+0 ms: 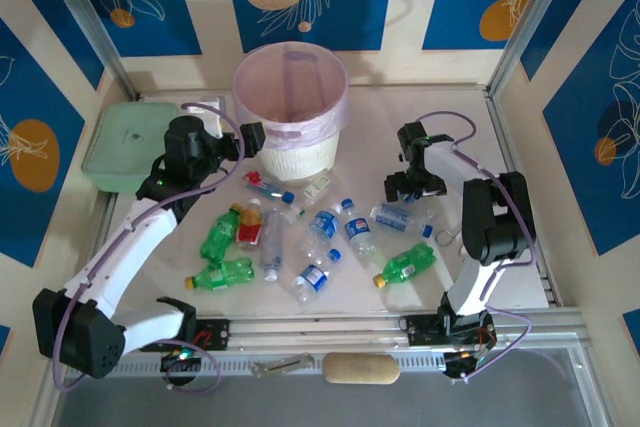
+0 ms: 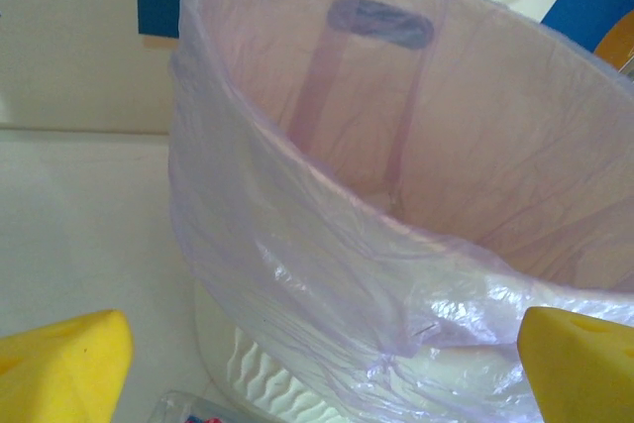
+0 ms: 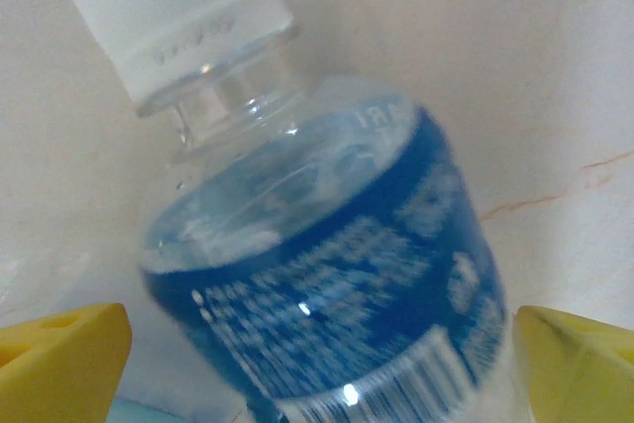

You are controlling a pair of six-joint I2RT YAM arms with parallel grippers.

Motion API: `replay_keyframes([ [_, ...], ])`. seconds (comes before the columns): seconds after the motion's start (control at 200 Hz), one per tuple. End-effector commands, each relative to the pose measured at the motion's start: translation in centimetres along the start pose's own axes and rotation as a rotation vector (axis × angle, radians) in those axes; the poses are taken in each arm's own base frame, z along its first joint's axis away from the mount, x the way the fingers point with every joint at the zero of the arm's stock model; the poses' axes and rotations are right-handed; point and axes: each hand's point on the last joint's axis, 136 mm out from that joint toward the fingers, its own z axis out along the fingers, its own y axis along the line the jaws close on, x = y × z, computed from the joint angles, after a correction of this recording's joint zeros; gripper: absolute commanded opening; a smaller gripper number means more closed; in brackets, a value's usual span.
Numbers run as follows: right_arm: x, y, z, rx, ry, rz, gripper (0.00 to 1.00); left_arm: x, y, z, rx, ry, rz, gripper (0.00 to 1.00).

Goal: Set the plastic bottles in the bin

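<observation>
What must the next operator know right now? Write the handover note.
Left gripper: open, empty, beside the bin near its rim.
Right gripper: open, fingers either side of a blue-labelled bottle lying on the table, not gripped.
Plastic bottles: scattered on the table in front of the bin.
Done: no bottle visible in the bin.
Left: all of them.

Bright, even light was cast; shadows were kept faint. The blue-labelled bottle (image 3: 327,284) was rendered blurred, with small glints.
</observation>
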Motion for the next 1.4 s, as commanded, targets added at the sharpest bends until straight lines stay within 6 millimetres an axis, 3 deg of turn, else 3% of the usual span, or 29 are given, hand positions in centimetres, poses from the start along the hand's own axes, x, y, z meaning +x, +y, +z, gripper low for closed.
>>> replay_keyframes([
  [0.0,-0.4,0.0,0.6,0.014,0.008,-0.010,0.99,-1.2,-0.4,-0.7,0.029,-0.038,-0.017,0.99],
  [0.56,-1.3,0.5,2.6,-0.010,0.000,-0.019,0.89,-0.9,0.3,-2.5,-0.003,-0.055,-0.024,0.99],
  [1.005,-1.8,0.5,2.3,0.008,-0.034,-0.045,0.63,-0.9,0.5,-2.4,-0.005,-0.056,-0.031,0.99],
  [1.185,-3.7,0.1,-0.1,0.010,-0.118,-0.031,0.62,-0.8,0.8,-2.4,-0.019,-0.060,-0.028,0.99],
  [1.311,-6.0,0.1,-4.3,-0.005,-0.228,-0.014,0.62,-0.6,1.7,-2.3,-0.036,-0.064,-0.045,0.99],
  [1.396,-7.7,0.4,-8.4,-0.046,-0.339,-0.003,0.62,0.0,2.9,-2.2,-0.057,-0.061,-0.084,0.99],
])
